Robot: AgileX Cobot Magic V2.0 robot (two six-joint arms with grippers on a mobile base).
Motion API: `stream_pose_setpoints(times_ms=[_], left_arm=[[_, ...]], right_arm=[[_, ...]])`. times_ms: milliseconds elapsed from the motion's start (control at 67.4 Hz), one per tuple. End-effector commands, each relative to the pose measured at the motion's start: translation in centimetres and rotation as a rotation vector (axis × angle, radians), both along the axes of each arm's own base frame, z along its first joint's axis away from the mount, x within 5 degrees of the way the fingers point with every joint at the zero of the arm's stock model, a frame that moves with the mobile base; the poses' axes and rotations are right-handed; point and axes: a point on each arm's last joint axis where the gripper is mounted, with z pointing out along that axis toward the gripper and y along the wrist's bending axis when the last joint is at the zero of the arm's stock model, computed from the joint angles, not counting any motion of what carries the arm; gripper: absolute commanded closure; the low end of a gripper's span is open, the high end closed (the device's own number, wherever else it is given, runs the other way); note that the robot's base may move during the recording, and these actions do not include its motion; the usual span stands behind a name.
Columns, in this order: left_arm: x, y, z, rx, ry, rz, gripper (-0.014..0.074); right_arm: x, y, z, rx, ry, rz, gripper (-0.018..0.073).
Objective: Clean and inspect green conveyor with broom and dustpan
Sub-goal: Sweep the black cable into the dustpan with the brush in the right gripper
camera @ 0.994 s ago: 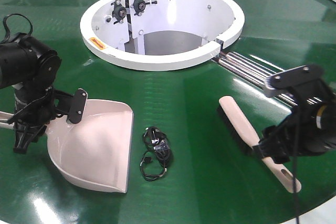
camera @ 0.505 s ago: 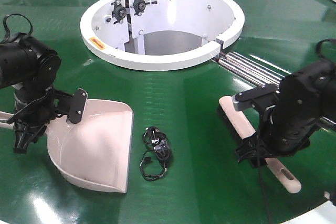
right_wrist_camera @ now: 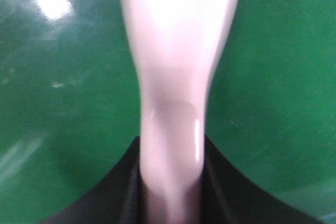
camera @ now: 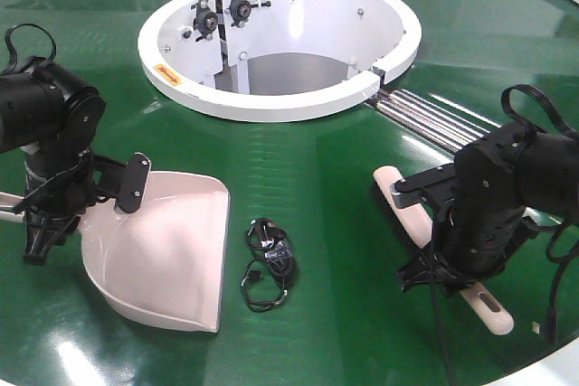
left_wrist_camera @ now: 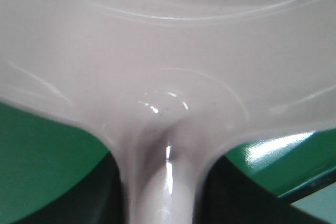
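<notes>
The beige dustpan [camera: 167, 250] lies on the green conveyor [camera: 317, 155] at the left, mouth facing right. My left gripper [camera: 43, 219] is shut on its narrow handle; the left wrist view shows the handle [left_wrist_camera: 163, 182] between the dark fingers. The beige broom [camera: 401, 194] lies at the right, bristles on the belt, its slotted handle end [camera: 491, 310] sticking out. My right gripper [camera: 450, 276] is shut on the broom handle [right_wrist_camera: 173, 129], seen between black fingers. A black cable bundle [camera: 269, 264] lies between dustpan and broom.
The white hub ring [camera: 271, 101] stands at the back centre with black knobs [camera: 222, 14] inside. Silver rails [camera: 425, 119] run from the ring to the right, just behind the right arm. The belt's white edge [camera: 552, 370] is close at the front right.
My right arm has come down and now sits over the broom handle. The broom has barely shifted. The left arm and dustpan have not moved.
</notes>
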Motion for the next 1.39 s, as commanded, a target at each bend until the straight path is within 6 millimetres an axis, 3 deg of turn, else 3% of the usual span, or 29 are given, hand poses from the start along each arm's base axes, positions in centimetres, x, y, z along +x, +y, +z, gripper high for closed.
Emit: stream_pose_setpoints(times_ms=[0,223,490,801,1187,1380], left_arm=[[-0.5,0.1,2.4,0.016,-0.03,-0.001,0.0603],[-0.5,0.1,2.4,0.016,-0.03,-0.001,0.0603],[-0.5,0.1,2.4,0.016,-0.03,-0.001,0.0603],[-0.5,0.1,2.4,0.016,-0.03,-0.001,0.0603],[-0.5,0.1,2.4,0.016,-0.03,-0.001,0.0603],[-0.5,0.1,2.4,0.016,-0.029,-0.001,0.0603]], right_arm=[[0.5,0.1,1.8,0.017,-0.087,0.001,0.0575],[0.5,0.6,2.4,0.047,-0.095,-0.077,0.0568],[-1.0,5.5,4.1,0.086,-0.117,-0.066,0.0564],[-2.6,8.1,4.9,0.118,-0.014,-0.143,0.0564],[-2.5,9.7,2.4,0.13,0.103,-0.208,0.0564],[-3.0,11.5,1.7,0.167,0.104,-0.17,0.0564]])
